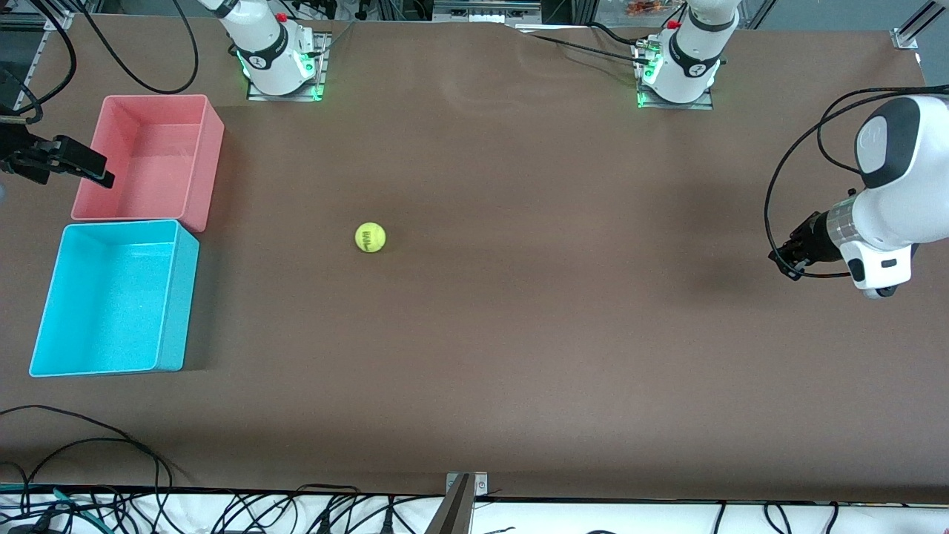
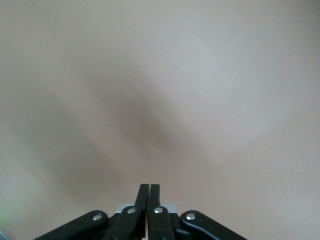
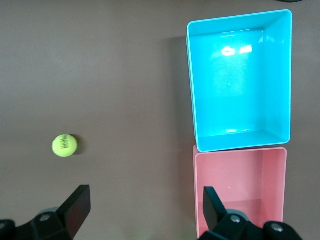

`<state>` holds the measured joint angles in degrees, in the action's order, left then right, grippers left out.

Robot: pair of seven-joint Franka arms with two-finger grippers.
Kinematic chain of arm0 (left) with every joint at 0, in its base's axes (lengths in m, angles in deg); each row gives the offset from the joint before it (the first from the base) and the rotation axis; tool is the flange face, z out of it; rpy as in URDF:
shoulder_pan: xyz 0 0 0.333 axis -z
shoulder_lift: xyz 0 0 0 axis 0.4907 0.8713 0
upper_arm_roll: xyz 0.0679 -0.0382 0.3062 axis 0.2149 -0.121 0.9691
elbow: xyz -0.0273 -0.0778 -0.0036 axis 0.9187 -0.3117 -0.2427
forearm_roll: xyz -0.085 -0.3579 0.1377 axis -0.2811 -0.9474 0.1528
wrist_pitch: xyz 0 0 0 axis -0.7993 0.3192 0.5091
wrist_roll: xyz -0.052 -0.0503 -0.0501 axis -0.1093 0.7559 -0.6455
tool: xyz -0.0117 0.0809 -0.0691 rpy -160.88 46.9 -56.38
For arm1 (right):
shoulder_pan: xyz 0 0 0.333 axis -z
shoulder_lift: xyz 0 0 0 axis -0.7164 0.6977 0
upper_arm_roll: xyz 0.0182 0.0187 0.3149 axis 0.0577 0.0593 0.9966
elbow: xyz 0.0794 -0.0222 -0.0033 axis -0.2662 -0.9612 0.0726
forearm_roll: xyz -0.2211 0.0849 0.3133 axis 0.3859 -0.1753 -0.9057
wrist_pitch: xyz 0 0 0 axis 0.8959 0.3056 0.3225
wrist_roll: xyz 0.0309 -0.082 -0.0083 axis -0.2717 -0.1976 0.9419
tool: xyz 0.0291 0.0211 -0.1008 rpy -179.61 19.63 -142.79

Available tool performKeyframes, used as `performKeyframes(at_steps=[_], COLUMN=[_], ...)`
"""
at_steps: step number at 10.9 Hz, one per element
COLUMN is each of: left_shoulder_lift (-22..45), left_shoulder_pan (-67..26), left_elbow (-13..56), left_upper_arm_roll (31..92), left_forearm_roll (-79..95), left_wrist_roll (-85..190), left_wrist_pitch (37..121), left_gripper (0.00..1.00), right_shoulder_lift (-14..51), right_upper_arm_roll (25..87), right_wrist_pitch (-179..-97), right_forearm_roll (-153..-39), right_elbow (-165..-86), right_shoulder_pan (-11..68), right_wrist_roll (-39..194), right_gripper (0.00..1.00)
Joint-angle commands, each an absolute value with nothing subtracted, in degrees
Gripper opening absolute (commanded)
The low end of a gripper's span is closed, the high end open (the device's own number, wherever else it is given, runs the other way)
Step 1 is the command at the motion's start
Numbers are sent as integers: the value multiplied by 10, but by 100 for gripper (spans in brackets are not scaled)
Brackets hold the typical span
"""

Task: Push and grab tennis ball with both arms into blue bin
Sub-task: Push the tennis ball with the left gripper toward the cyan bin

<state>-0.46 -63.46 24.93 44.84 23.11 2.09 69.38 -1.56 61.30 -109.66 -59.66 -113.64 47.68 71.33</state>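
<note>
Plainly, the small fuzzy yellow-green tennis ball (image 1: 370,237) sits alone on the brown table (image 1: 519,334), roughly midway between the arms' ends and well apart from every gripper, so the push looks made and the grab not yet begun. It lies a little nearer the right arm's end, where two bins stand side by side and touching: the light cyan-blue rectangular plastic bin (image 1: 44,326), which is the goal, and the pink plastic bin of the same shape (image 1: 211,141), which is farther from the front camera. Both are empty.

At the left arm's end, the left gripper (image 1: 787,256) hangs well above bare table, its two black fingers (image 2: 149,197) pressed together with nothing between them. That pinched-up shape would suit a blunt pusher, which is likely why it is held so, and its placement leaves the ball between it and the bins (a shove from there would have sent the ball toward the right arm).

The right gripper (image 1: 85,167) hovers above the table's edge just beside the pink bin, jaws spread as wide as they go and holding nothing; its wrist camera looks down on both bins and the ball (image 3: 64,145) at once. Being stationed beside the bins with the fingers (image 3: 77,205) apart reads as readiness to receive a rolling ball and lift it over the blue wall (image 3: 192,90).
</note>
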Motion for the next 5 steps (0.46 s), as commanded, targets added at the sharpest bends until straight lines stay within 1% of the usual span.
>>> performKeyframes(at_steps=[1, 2, 3, 4, 5], left_shoulder_lift=[-13, -13, -13, -13, -13], left_shoulder_pan=[-638, -638, -640, -644, -643], left_elbow=[196, 189, 185, 178, 166], left_upper_arm_roll=[426, 426, 427, 428, 428], left_forearm_roll=[242, 244, 244, 240, 240], left_wrist_roll=[134, 168, 241, 321, 383], left_wrist_pitch=[666, 666, 666, 666, 665], left_gripper=[38, 58, 75, 100, 100], right_shoulder_lift=[-12, -11, -13, -11, 1], right_upper_arm_roll=[613, 613, 615, 616, 618], right_wrist_pitch=[-1087, -1086, -1086, -1087, -1091], right_forearm_roll=[-607, -609, -608, -608, -609], right_elbow=[-1126, -1132, -1140, -1147, -1151], right_shoulder_pan=[479, 480, 477, 474, 473], right_wrist_roll=[717, 711, 709, 702, 713], right_gripper=[100, 100, 100, 100, 100])
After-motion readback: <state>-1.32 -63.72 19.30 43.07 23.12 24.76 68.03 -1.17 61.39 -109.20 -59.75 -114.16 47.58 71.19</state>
